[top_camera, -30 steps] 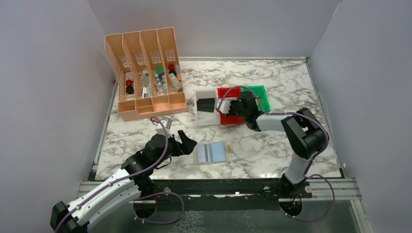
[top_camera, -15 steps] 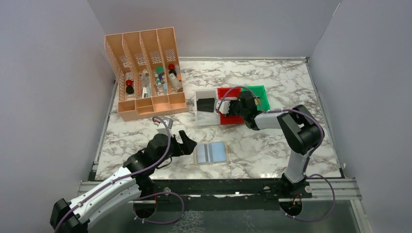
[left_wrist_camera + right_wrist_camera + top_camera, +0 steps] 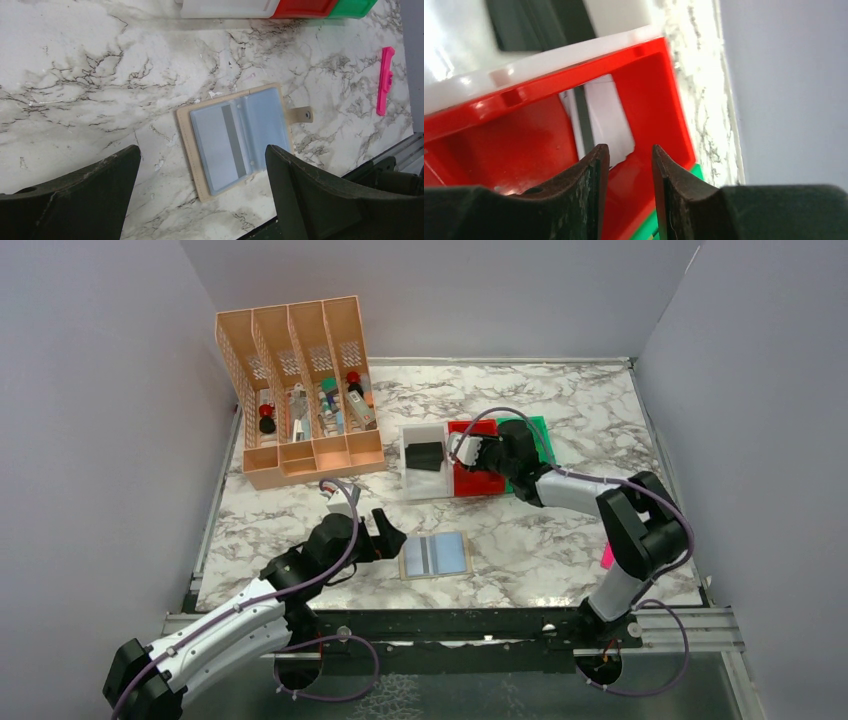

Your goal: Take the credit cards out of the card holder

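While card holder [image 3: 435,556] lies open at bench's near edge, left end effector [image 3: 388,533], jaws wide, sits just left of it; right end effector [image 3: 478,452], narrow gap, over red bin [image 3: 470,481].

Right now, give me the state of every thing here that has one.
card holder: open, lying flat, one striped card in a pocket
left tool: open, empty, beside the card holder
right tool: fingers narrowly apart, nothing between, over the red bin
black card: in the white bin
pale card: in the red bin
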`<state>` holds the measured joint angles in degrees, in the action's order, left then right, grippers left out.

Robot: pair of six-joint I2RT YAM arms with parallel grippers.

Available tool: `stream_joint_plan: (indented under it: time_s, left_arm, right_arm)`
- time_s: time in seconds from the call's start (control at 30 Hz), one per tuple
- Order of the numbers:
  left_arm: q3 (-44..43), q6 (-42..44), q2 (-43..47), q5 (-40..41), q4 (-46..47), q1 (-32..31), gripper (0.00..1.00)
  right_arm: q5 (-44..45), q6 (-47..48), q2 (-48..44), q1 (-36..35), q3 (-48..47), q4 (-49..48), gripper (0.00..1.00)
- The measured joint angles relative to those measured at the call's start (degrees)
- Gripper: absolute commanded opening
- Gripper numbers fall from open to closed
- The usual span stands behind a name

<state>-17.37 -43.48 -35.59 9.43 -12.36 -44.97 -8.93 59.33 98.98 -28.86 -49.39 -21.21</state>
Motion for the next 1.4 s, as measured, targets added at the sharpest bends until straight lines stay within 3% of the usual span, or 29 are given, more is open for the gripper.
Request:
stream_joint_plan:
  time_s: [0.17,0.27,0.3,0.33,0.47,0.63,0.8,1.03,1.4]
  left_arm:
    - [0.00,-0.63,-0.04,-0.22,1.14,0.00,0.99]
    - [0.00,-1.25,0.02,-0.39,1.09,0.00,0.99]
    - [0.00,-1.46,0.09,-0.39,1.09,0.00,0.99]
    - [0.00,-1.62,0.22,-0.37,1.07,0.00,0.99]
    - [0.00,-2.38,1.14,-0.20,0.39,0.00,0.99]
    - [0.00,-3.98,2.89,0.94,-1.07,0.00,0.99]
    - [0.26,-5.62,4.81,2.43,-1.53,0.00,0.99]
    - [0.35,-6.91,5.29,4.09,-3.52,0.00,0.99]
    - [0.35,-8.00,5.11,4.63,-4.50,0.00,0.99]
  right_arm:
    - [3.08,-12.74,-6.62,0.00,-0.48,0.00,0.46]
    - [4.96,-32.96,-15.89,0.00,-0.52,1.95,0.48]
    - [5.03,-33.92,-16.35,0.00,-0.52,2.03,0.48]
    - [5.05,-40.96,-19.04,0.00,-0.76,3.28,0.48]
    - [-0.35,-65.42,-26.75,0.11,-0.63,9.64,0.44]
    - [-3.85,-83.03,-31.15,-4.37,9.60,12.87,0.44]
    - [0.70,-89.48,-30.91,-16.24,12.87,21.51,0.44]
    - [14.58,-94.07,-22.95,-31.10,8.50,26.08,0.44]
    - [25.86,-96.91,-11.54,-41.05,1.07,30.67,0.45]
